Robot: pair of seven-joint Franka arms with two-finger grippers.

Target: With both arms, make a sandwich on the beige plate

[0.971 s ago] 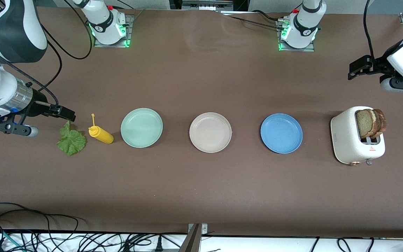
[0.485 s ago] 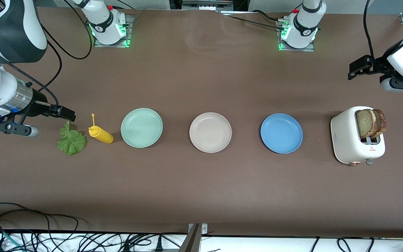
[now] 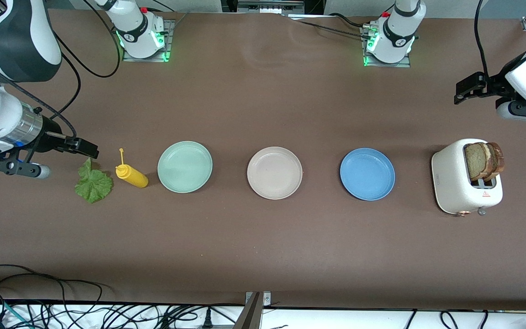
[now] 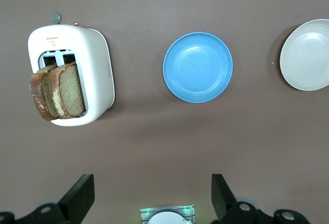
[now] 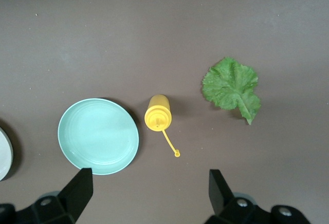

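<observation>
Front view: beige plate [image 3: 274, 172] empty, between the blue plate [image 3: 367, 173] and mint plate [image 3: 184, 167], both empty. Toaster [image 3: 466, 178] holds two toast slices [image 3: 484, 160]; its red mark is unreadable. Lettuce [image 3: 93, 183] lies beside the mustard bottle [image 3: 131, 175]. My left gripper [image 4: 150, 197] is spread wide near the toaster; my right gripper [image 5: 146, 192] is spread wide over the lettuce end.

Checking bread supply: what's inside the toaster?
Two brown-crusted bread slices stand in the toaster slots, tops sticking out. Their lower parts are hidden inside the slots.
</observation>
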